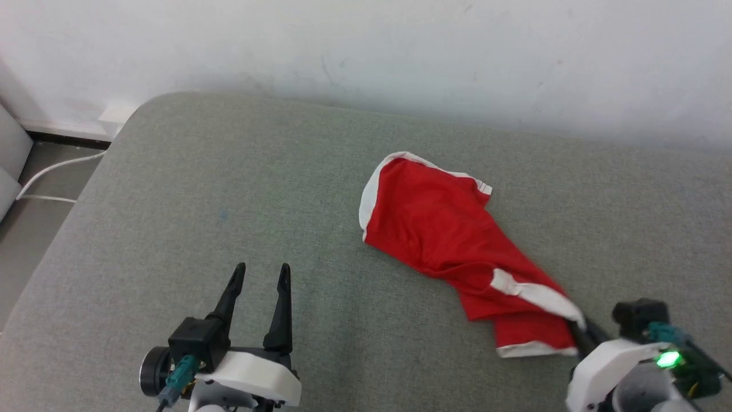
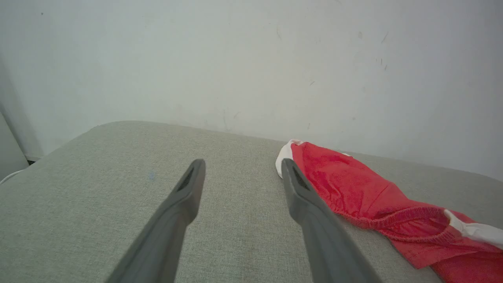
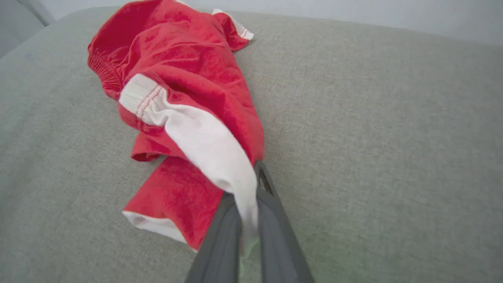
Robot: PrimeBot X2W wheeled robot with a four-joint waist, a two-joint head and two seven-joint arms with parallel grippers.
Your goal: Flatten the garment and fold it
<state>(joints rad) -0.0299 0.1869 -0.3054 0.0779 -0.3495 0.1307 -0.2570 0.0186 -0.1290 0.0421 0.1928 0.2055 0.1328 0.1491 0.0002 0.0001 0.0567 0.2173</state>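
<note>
Its right claw (image 3: 246, 192) clamped on the white stripe (image 3: 204, 145) of the red shorts (image 1: 440, 229) crumpled toward the bench's (image 1: 171, 229) near right edge, left claw (image 1: 260, 272) gaping empty, the robot should pull low and gently.

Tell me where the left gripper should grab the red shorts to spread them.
Probably the white-trimmed hem at the shorts' far end, coming low from the robot's left with the left gripper. It lies exposed, opposite the right gripper's pinch.

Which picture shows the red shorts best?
The head view: the red shorts lie almost whole, crumpled. The right wrist view shows its fingers pinching their white stripe; the left wrist view cuts off one end.
</note>
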